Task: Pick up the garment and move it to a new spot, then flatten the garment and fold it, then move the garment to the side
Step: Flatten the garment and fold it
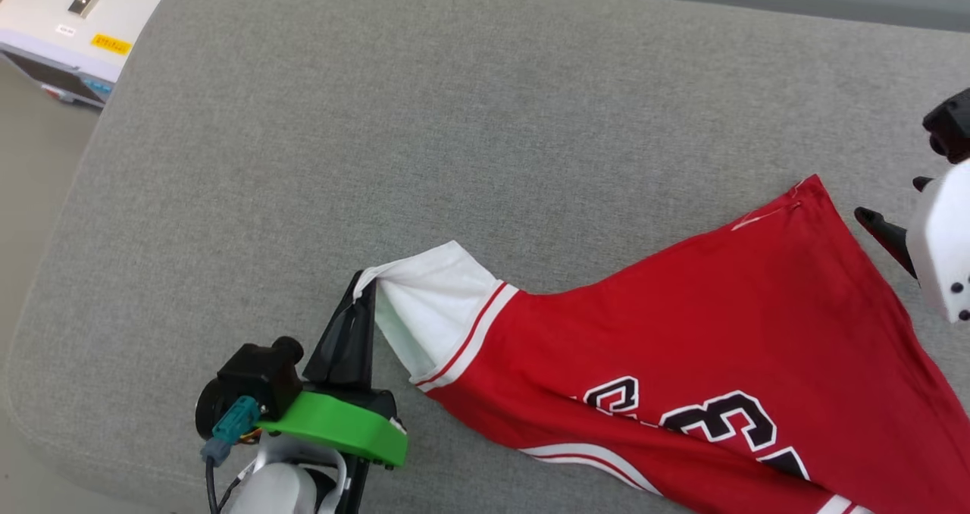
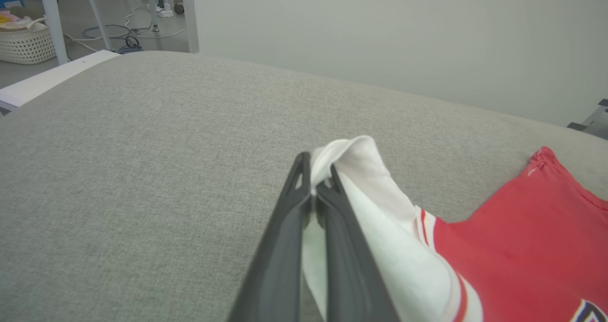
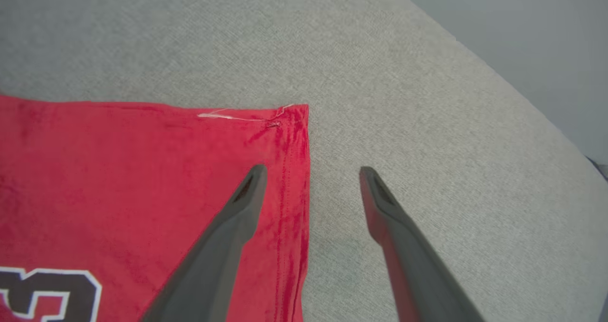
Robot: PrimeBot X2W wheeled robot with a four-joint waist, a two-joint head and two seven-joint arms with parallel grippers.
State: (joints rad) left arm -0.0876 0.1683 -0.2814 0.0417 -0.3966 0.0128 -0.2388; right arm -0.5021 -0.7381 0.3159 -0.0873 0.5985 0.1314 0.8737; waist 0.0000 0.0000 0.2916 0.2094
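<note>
One soft grey cushion [image 1: 303,158] with a rounded corner lies under everything. One garment [image 1: 720,324], smooth red cloth with black-and-white letters, is spread on the cushion. There are two end effectors. The left end effector [image 2: 313,170] is pressed together, pinching the garment's white sleeve [image 1: 432,302]. The right end effector [image 3: 312,175] is spread wide at the garment's far red corner, holding nothing.

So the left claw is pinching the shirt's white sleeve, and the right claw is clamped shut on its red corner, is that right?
Not quite. The right gripper is open, not clamped. The right wrist view shows its jaws spread wide, one over the garment's red corner, the other over the grey cushion. The left gripper does pinch the white sleeve.
</note>
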